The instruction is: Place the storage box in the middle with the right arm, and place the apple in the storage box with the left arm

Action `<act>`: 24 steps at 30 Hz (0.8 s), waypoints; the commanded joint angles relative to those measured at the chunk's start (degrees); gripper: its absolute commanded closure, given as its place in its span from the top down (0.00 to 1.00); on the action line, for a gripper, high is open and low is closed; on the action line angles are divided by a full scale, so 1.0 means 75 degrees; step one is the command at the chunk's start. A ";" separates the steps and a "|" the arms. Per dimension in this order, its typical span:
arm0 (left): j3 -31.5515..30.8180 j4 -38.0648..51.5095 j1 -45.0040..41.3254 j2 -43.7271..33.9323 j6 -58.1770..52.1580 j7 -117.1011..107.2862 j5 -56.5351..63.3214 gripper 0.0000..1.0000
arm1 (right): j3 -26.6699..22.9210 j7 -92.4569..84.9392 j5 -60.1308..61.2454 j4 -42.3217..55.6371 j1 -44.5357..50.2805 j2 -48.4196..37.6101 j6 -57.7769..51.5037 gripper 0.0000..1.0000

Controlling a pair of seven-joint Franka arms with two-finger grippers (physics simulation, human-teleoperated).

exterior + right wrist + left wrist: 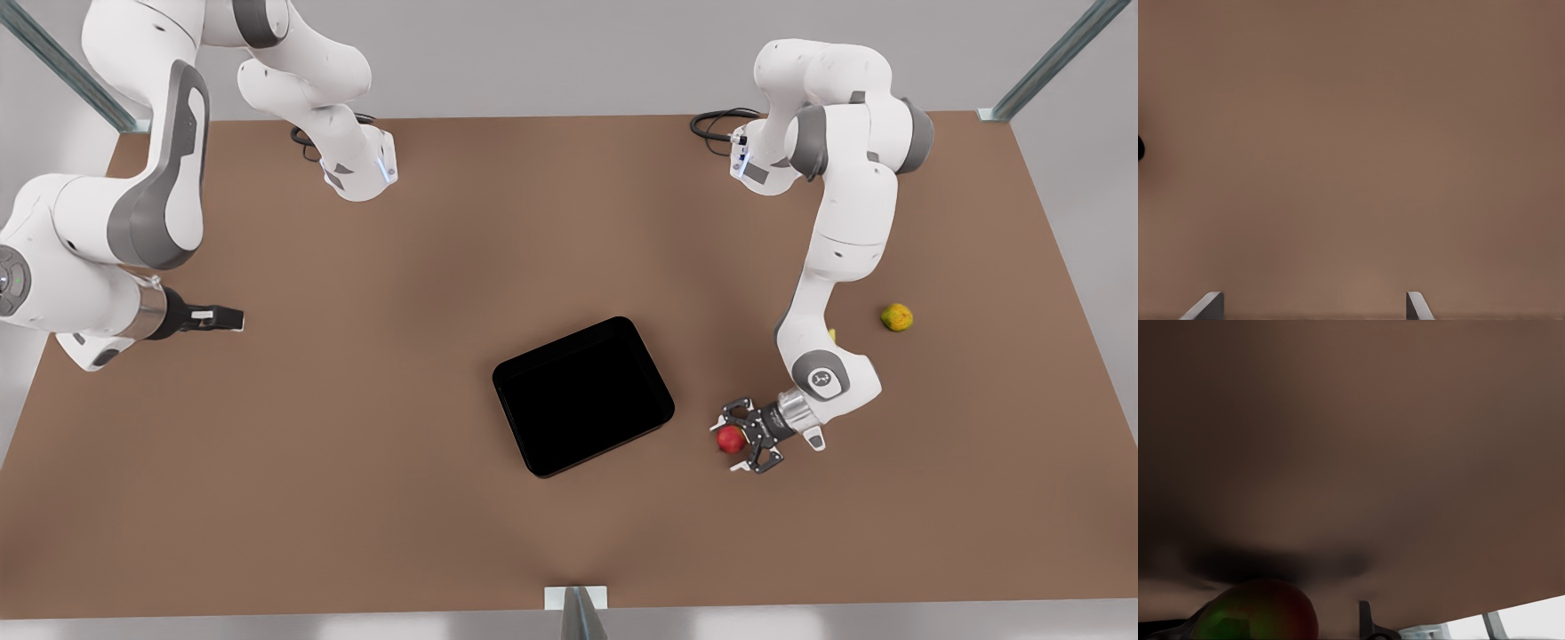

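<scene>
At the front view's right, the left gripper (731,442) bracketed the small round red apple (731,438) with spread fingers on the brown table (356,498), just beside the glossy black rectangular storage box (582,396) at centre, while the right gripper (233,318) waited open, well apart.

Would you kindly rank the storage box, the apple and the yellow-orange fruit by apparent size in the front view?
1. storage box, by far the largest.
2. and 3. apple and yellow-orange fruit look about alike; I would not rank them.
</scene>
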 commanded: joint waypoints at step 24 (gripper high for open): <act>0.0047 -0.0082 -0.2881 -0.2297 0.2333 -0.4593 0.1528 0.56 | -0.0012 -0.0024 0.0000 0.0001 -0.0001 0.0035 0.0000 1.00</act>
